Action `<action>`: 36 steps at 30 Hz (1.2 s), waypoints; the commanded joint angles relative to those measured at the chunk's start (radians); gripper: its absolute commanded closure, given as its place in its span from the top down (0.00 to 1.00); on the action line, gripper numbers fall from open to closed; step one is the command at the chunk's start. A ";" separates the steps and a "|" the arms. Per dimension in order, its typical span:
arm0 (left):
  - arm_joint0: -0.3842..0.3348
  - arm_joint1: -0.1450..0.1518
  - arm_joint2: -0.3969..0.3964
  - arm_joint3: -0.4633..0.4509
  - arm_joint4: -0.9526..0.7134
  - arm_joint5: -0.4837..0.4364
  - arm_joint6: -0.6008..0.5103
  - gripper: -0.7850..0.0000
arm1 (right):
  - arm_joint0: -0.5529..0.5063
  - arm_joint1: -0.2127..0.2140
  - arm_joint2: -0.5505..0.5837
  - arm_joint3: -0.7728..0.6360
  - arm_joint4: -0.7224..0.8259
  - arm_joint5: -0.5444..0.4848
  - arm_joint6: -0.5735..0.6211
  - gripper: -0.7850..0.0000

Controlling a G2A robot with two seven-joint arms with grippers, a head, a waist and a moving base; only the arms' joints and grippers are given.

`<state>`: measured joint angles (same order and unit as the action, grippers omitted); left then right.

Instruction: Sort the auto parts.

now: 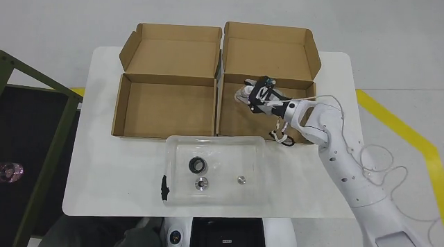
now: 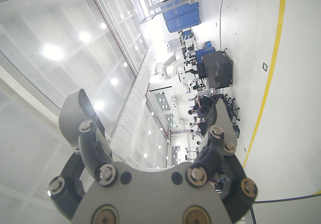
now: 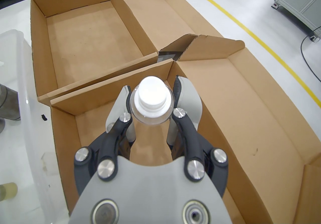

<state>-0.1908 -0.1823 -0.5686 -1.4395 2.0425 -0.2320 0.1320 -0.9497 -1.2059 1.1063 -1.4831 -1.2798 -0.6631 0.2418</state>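
Overhead, a white table [image 1: 111,164] carries two open cardboard boxes side by side, lids folded back: a left box [image 1: 166,108] and a right box [image 1: 239,122]. One clear plastic tray [image 1: 222,153] sits in front of them. It holds three round parts: a black ring [image 1: 198,166], a metal disc [image 1: 201,183] and a small metal cylinder [image 1: 241,179]. A small black piece [image 1: 165,188] lies at the tray's left edge.

The right gripper [image 3: 151,89] hangs over the right box, fingers closed around a small clear bottle with a white stepped plastic cap [image 3: 151,99]; its wrist view makes that shape plain.

The left wrist view shows the left gripper [image 2: 146,104] pointing toward a ceiling, metal fingers spread wide.
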 commanded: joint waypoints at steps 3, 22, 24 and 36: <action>0.000 0.000 0.000 0.000 0.000 0.000 0.000 1.00 | 0.038 -0.008 -0.026 0.063 0.016 -0.005 -0.007 0.00; 0.000 0.000 0.000 0.000 0.000 0.000 0.000 1.00 | 0.108 -0.026 -0.076 0.163 0.047 -0.021 -0.054 1.00; 0.000 0.000 0.000 0.000 0.000 0.000 0.000 1.00 | 0.100 -0.024 -0.066 0.141 0.063 -0.034 -0.049 1.00; 0.000 0.000 0.000 0.000 0.000 0.000 0.000 1.00 | 0.034 0.001 0.013 -0.058 0.178 -0.108 0.045 1.00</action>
<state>-0.1908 -0.1823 -0.5686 -1.4395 2.0425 -0.2320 0.1320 -0.9079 -1.2077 1.1108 -1.5186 -1.1177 -0.7630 0.2712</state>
